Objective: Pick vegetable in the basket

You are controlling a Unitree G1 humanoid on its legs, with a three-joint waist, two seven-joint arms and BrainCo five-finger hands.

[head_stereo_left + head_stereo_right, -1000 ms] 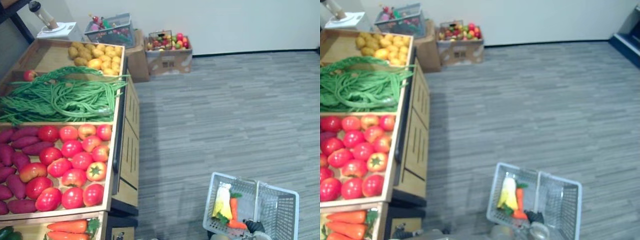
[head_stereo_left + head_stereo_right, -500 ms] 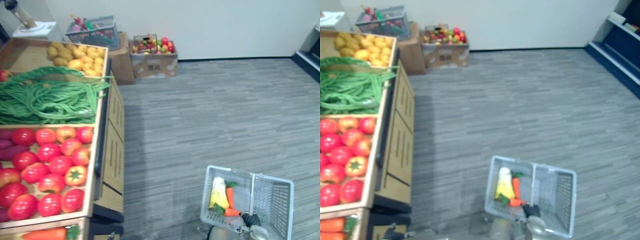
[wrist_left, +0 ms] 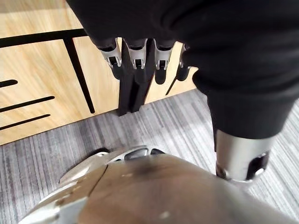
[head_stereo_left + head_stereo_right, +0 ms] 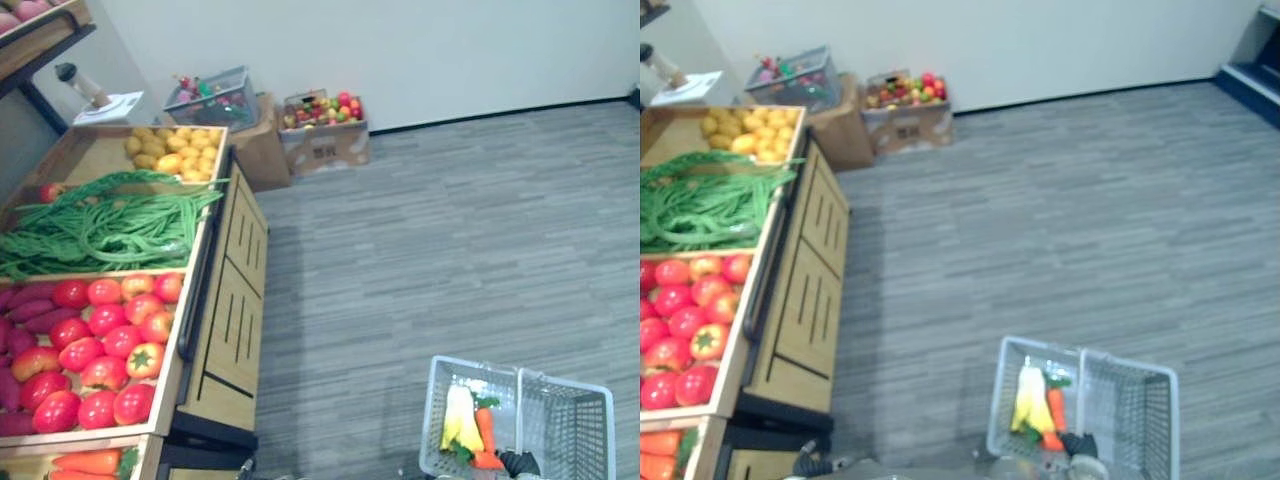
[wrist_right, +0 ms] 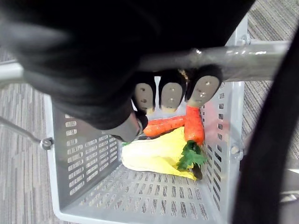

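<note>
No legible text, cardboard box (image 4: 327, 152) print unreadable

The right hand (image 5: 170, 95) is seen curled round the basket handle (image 5: 254, 56). The left hand (image 3: 135, 58) is held loose, fingers straight.

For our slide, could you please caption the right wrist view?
Right hand grips basket handle; carrots, yellow vegetable inside.

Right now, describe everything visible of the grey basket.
The basket is pale grey plastic with slotted walls and a metal handle across its top. The right hand curls round that handle, holding it upright over the grey floor. Inside lie two carrots and a yellow vegetable, touching each other.
</note>
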